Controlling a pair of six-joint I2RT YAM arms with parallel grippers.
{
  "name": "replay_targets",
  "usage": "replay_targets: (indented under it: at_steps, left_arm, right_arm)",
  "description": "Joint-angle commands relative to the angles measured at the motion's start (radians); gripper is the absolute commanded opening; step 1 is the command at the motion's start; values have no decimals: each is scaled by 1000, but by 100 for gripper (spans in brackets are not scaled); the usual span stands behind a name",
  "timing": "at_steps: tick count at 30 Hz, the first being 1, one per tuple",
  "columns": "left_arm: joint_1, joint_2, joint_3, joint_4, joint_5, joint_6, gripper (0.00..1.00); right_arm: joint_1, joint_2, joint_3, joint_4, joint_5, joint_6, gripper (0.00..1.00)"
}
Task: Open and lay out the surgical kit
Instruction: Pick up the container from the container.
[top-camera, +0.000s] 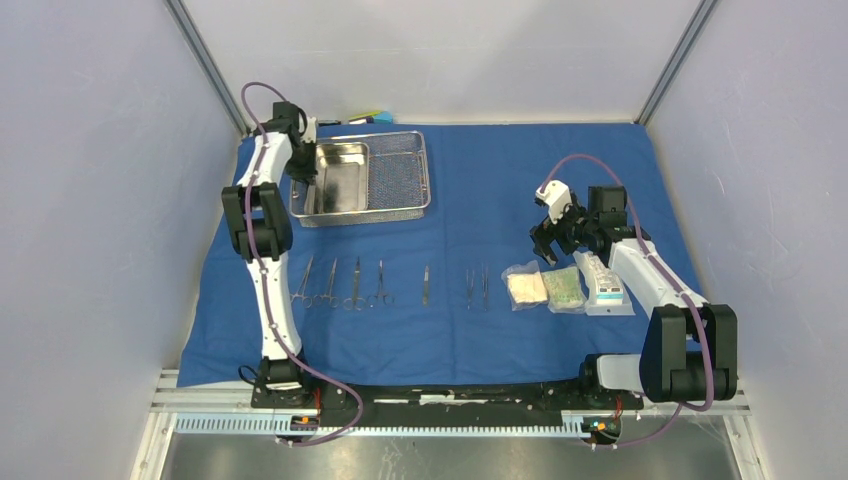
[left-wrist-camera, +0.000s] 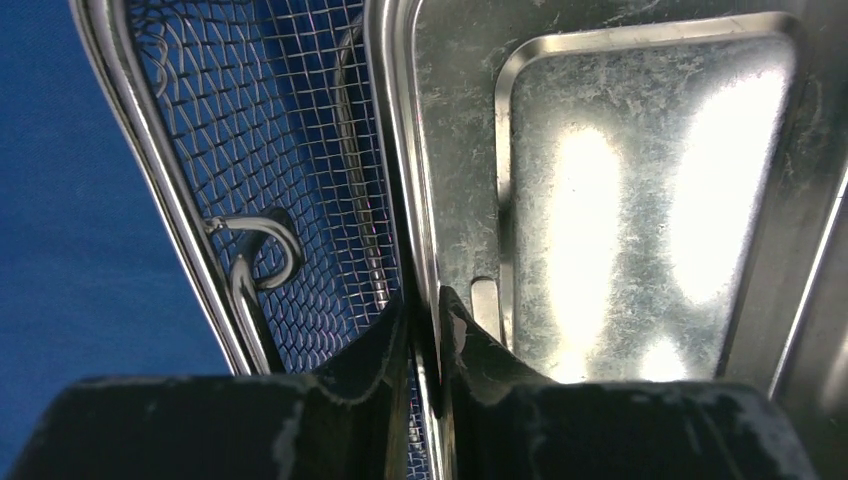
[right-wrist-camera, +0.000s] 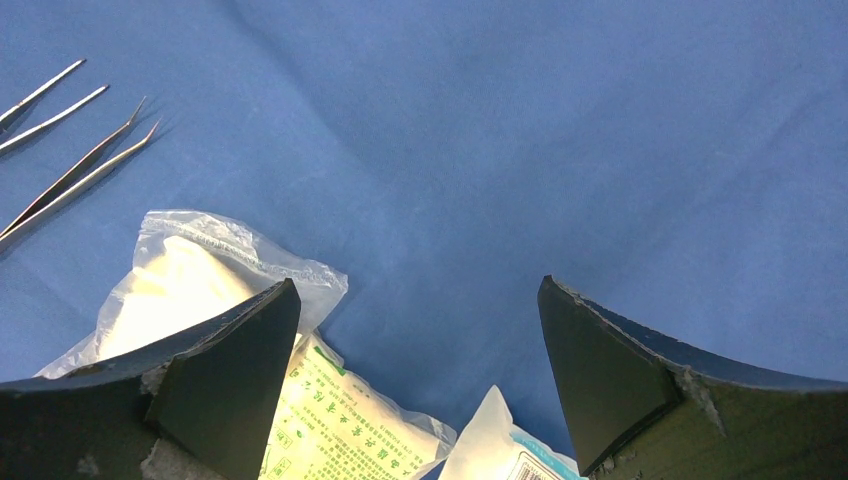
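From above: left end effector at rim of steel pan inside mesh tray; right end effector spread wide, packets just beside. Left wrist: clenched on pan wall, tray mesh left of fingers. Right wrist: released, packets under left finger, blue cloth ahead.

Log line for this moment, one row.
left gripper: pinching steel pan wall inside mesh tray | right gripper: open above packets | instruments: laid out

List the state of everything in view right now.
blue cloth wrap: spread flat
wire-mesh tray: on wrap, holding pan
steel pan: empty, inside tray
scissors-like instruments: laid in a row
tweezers: laid flat
clear packets: two, side by side
left gripper: shut on pan's wall
right gripper: open above packets
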Motion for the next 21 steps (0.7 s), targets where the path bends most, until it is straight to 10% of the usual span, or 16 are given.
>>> replay_targets:
  at_steps: [1, 21]
  left_arm:
    - [4, -50, 1, 14, 77, -63, 7]
    - [0, -271, -307, 355, 187, -159, 2]
  right_arm:
    - [-2, -29, -4, 27, -16, 8, 97]
    - [-23, -4, -5, 41, -13, 8, 97]
